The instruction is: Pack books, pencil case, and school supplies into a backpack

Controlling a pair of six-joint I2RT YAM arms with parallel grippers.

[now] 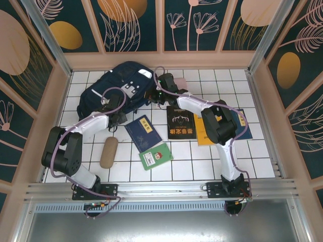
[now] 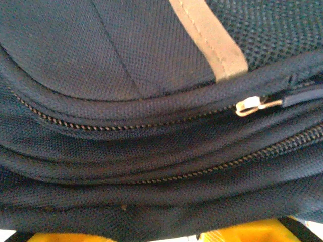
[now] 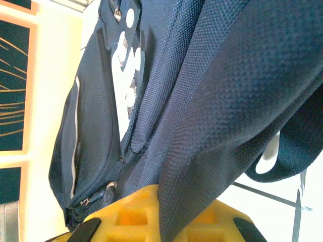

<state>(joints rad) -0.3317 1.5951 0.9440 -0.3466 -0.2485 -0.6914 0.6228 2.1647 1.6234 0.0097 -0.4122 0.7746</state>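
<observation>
While books (image 1: 144, 130) lie on white tiles (image 1: 262, 151), right claw (image 1: 157, 85) pinches the backpack (image 1: 121, 80); left claw (image 1: 113, 120) grip unclear.

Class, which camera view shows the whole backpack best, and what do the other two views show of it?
Top external: the backpack appears nearly whole, outline and white markings visible. Left wrist gives a close-up of its zippers and a metal zipper pull. Right wrist gives its side fabric and a strap.

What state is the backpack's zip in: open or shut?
Shut where visible: left wrist view shows the backpack zipper lines with meshed teeth. Past the slider, cannot tell.
</observation>
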